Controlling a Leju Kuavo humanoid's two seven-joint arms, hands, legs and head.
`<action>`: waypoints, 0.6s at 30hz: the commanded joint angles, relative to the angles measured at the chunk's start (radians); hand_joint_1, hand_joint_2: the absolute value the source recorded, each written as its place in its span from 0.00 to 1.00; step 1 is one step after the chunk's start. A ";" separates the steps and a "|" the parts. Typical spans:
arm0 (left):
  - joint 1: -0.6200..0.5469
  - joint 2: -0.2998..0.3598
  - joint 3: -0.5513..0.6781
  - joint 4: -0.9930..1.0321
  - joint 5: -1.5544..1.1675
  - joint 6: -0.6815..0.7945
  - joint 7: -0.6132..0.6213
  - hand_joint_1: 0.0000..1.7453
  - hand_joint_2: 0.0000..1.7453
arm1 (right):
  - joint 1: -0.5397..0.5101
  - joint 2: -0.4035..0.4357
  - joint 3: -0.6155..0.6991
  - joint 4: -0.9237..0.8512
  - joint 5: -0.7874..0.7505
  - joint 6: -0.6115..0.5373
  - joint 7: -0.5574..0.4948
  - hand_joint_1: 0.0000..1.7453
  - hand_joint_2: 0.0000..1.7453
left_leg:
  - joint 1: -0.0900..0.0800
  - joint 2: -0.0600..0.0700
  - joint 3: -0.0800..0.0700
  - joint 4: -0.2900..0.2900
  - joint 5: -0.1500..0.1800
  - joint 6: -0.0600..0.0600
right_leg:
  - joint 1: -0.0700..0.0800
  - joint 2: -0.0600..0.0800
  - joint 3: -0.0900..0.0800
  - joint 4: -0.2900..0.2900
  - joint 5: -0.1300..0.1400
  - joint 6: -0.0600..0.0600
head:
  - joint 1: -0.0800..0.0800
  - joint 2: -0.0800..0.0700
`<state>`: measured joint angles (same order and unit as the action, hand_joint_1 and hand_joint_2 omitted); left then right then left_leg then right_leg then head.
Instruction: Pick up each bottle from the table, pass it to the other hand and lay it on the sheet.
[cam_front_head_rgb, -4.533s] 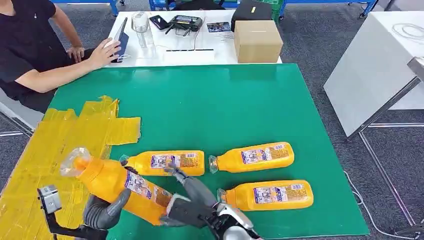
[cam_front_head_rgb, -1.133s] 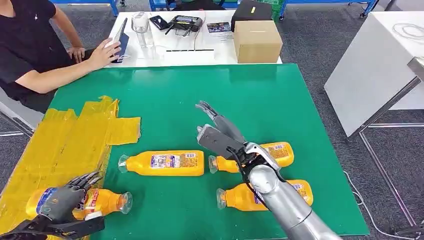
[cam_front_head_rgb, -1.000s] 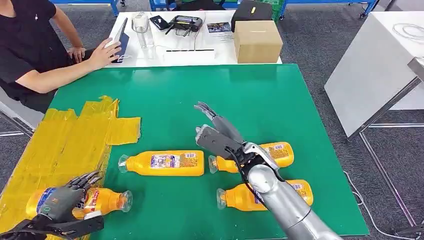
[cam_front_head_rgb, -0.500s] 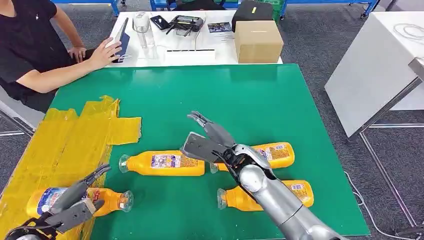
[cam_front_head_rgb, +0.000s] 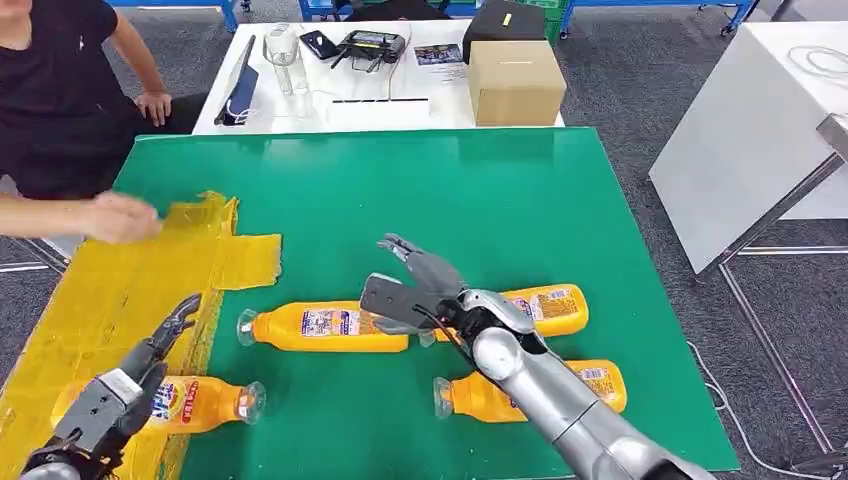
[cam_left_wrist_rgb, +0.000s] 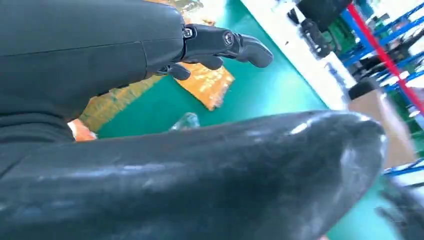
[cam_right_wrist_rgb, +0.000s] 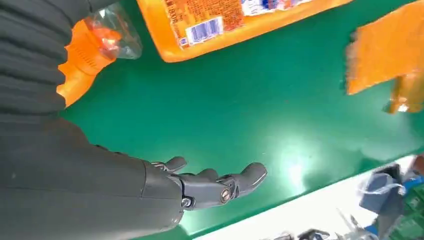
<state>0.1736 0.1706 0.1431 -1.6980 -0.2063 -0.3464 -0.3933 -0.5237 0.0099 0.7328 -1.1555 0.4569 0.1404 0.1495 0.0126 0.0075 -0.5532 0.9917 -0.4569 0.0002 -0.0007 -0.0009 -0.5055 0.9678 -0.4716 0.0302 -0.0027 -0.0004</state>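
Bottles: three lie on their sides toward the near edge of the green table (cam_front_head_rgb: 480, 200), and a fourth bottle (cam_front_head_rgb: 195, 402) rests on the yellow sheet (cam_front_head_rgb: 90, 300) at the table's near left corner. The right hand (cam_front_head_rgb: 415, 290) hovers with fingers spread, holding nothing, over the middle bottle (cam_front_head_rgb: 325, 327); the left hand (cam_front_head_rgb: 120, 395) is also released. Made of orange plastic, each looks weighty, rigid and smooth, so its broad labelled body seems the safest grip.

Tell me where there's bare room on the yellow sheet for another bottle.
The yellow sheet is bare between the person's hand and the laid bottle. Its near end is crowded by that bottle and the left hand.
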 joint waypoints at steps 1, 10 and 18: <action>-0.069 -0.086 0.034 0.024 0.049 -0.021 0.028 0.00 0.00 | -0.113 0.025 0.084 0.193 0.085 0.008 0.022 0.00 1.00 | 0.000 0.001 0.000 0.000 0.001 0.001 | 0.000 0.001 0.000 0.000 0.001 0.000 | 0.000 0.000; -0.085 -0.084 0.021 0.043 0.048 -0.025 0.024 0.00 0.00 | -0.132 0.045 0.101 0.238 0.109 0.029 0.028 0.00 1.00 | -0.001 0.000 0.001 0.000 0.000 0.001 | 0.000 0.000 0.001 0.000 0.000 0.000 | 0.000 0.000; -0.152 -0.088 -0.025 0.102 0.053 -0.029 0.023 0.00 0.00 | -0.160 0.131 0.170 0.376 0.160 0.048 0.012 0.00 1.00 | -0.001 -0.001 0.001 -0.001 0.001 0.001 | -0.001 0.000 0.001 -0.001 0.001 0.000 | 0.000 0.000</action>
<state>0.0990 0.1083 0.1572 -1.6941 -0.1556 -0.3685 -0.3719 -0.6081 0.0766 0.8026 -0.9679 0.5932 0.1770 0.1724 0.0127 0.0077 -0.5536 0.9918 -0.4564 0.0007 -0.0006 -0.0008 -0.5063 0.9679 -0.4715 0.0302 -0.0031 -0.0004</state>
